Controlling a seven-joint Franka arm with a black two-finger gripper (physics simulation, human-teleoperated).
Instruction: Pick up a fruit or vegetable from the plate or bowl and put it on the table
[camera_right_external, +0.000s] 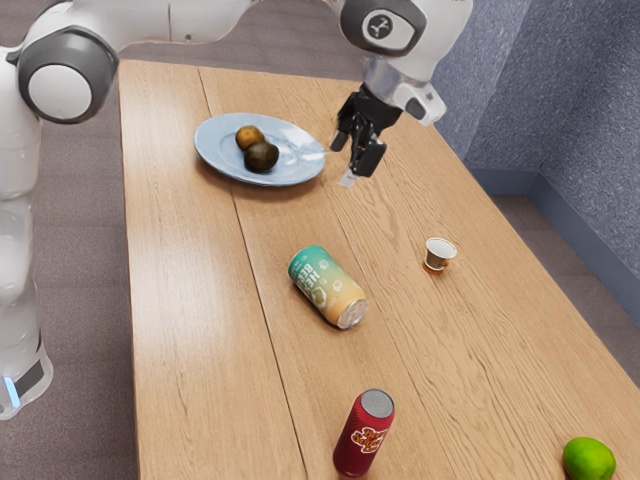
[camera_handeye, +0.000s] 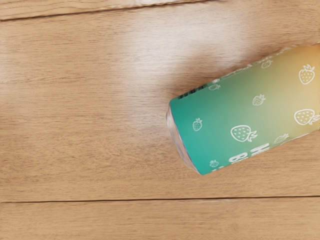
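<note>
With the dark fruit and the brown fruit bunched together on the plate, the wrong one could be nudged by a badly centred finger, or the plate's rim struck by too low an approach. Just beside the plate, the gripper was held with its fingers spread and nothing pinched. Away from the plate, the lying can could be set rolling by a careless set-down, while the cup, red can and lime were seen farther off.
</note>
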